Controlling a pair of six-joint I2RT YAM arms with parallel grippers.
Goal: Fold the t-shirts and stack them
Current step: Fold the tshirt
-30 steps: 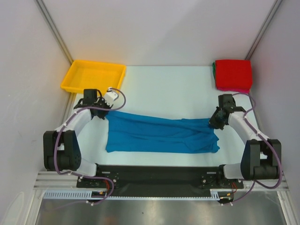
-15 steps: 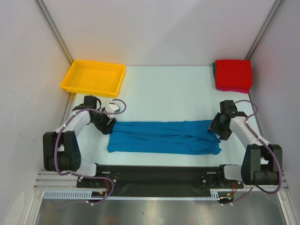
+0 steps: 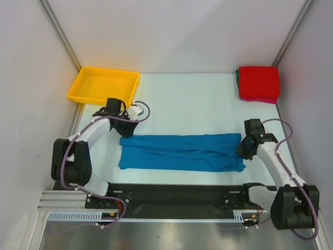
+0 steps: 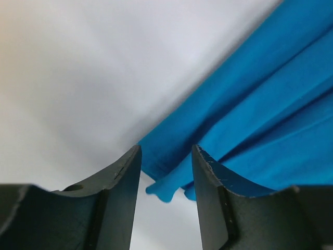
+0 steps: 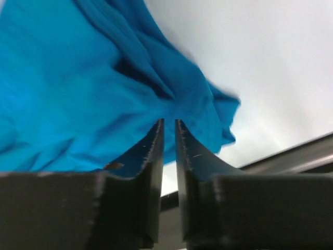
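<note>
- From the top view we see the blue shirt (image 3: 182, 152) lying as a long, narrow band across the table (image 3: 187, 96), with one gripper near each end of it.
- The left gripper (image 3: 126, 117) sits just beyond the band's left far corner. From above we cannot tell how its fingers stand.
- The left wrist view settles that: the left gripper (image 4: 166, 151) is released, its fingers apart with nothing between them. The blue shirt (image 4: 270, 94) lies ahead and to the right of the tips, and one corner shows through the gap.
- The right gripper (image 3: 245, 151) is at the band's right end, over the cloth's edge (the top view hides its fingers too).
- In the right wrist view the right gripper (image 5: 169, 122) is clenched to a thin slit. The blue shirt (image 5: 67, 88) is bunched in folds just past the tips and spreads off to the left. We cannot tell whether any cloth is caught in the slit.
- Only the top view shows the rest. The red shirt (image 3: 258, 82) lies folded well ahead of the right gripper, at the table's far right corner. Under it a pink shirt (image 3: 258, 99) and a green shirt (image 3: 237, 77) show only as edges.
- The tray (image 3: 104, 83) lies just ahead of the left gripper, a little to its left.
</note>
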